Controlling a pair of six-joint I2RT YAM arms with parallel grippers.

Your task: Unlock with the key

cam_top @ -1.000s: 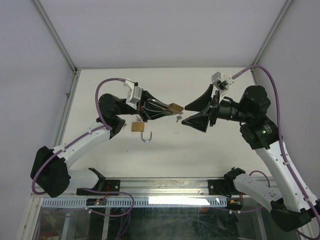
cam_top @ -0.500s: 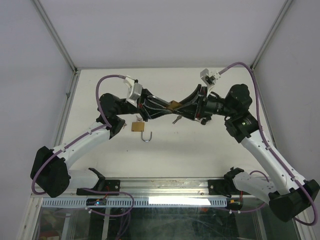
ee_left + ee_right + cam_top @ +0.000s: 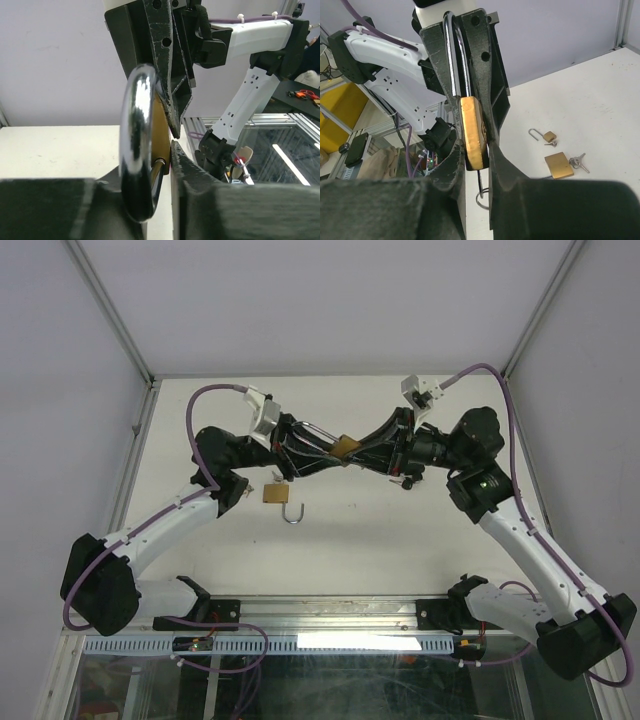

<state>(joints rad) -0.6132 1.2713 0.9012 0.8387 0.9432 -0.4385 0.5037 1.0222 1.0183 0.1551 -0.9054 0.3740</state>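
A brass padlock (image 3: 346, 448) hangs in mid-air between both arms. In the right wrist view its brass body (image 3: 472, 132) is pinched between the fingers of my right gripper (image 3: 476, 150), which is shut on it. My left gripper (image 3: 162, 167) comes from the opposite side and is shut on the same padlock, with the steel shackle (image 3: 135, 150) lying between its fingers. A thin key stem with a wire ring (image 3: 482, 196) hangs under the body. In the top view the left gripper (image 3: 325, 452) and right gripper (image 3: 362, 454) meet tip to tip.
On the white table below lie a second brass padlock (image 3: 276, 494) with its open shackle (image 3: 292, 514) and keys (image 3: 576, 161), and a small padlock (image 3: 548, 136) beside it. Grey walls close the table's far and side edges.
My right gripper has swung left to the padlock and closed its wide-open jaws on the brass body. The left gripper has kept hold of the padlock and barely moved.
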